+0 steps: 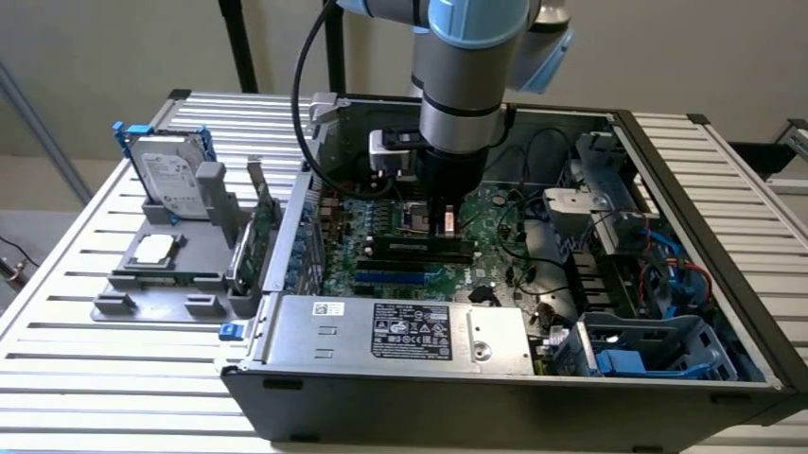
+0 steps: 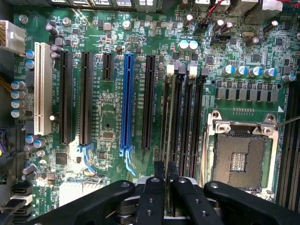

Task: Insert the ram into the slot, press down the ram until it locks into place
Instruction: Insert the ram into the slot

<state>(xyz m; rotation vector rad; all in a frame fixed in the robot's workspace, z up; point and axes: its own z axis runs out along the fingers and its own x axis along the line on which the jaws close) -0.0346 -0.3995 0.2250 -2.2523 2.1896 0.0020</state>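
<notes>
The ram stands on edge in the slot, the outermost of four parallel black memory sockets and the one on the side of the expansion slots. From the wrist view only its thin upper edge can be seen, and how deep it sits cannot be told. The gripper is set over one end of the stick with its two black fingers drawn narrow, one on each side of that edge and pinching it. In the exterior view this spot is at the centre of the frame, where the grey and blue arm comes straight down into the open computer case. On the far side of the memory sockets from the expansion slots lies the square silvery processor socket. On the other side come a long black expansion slot, then the blue slot, more black ones and a white slot, all on the green motherboard. At the lower middle of the exterior view a metal box with a dark label sits inside the case. At that view's left, a hard drive stands in a grey holder on the slatted table.
</notes>
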